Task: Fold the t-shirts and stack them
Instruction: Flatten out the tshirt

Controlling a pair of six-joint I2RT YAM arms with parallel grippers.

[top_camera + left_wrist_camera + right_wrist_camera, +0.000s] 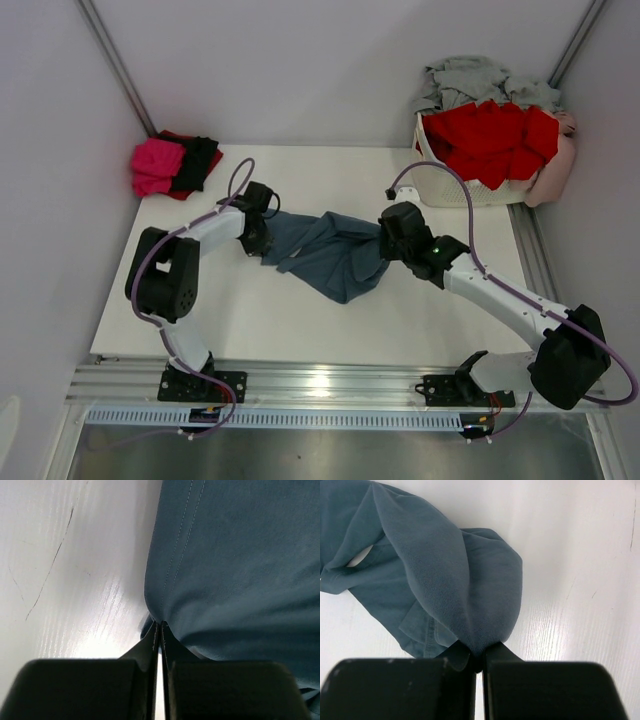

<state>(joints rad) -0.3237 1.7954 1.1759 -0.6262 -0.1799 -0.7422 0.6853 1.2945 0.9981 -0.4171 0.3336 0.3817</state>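
Observation:
A slate blue-grey t-shirt [325, 250] lies bunched across the middle of the white table, stretched between both grippers. My left gripper [257, 237] is shut on its left end; in the left wrist view the cloth [240, 565] runs into the closed jaws at my left gripper [160, 626]. My right gripper [393, 240] is shut on its right end; in the right wrist view a fold of the shirt [430, 575] is pinched at my right gripper [478, 655]. The neck label is hidden.
A folded pile with a magenta-pink shirt [157, 165] over black [198, 162] and red sits at the back left. A white lattice basket [470, 190] at the back right holds red shirts [495, 140] and pale grey ones [475, 80].

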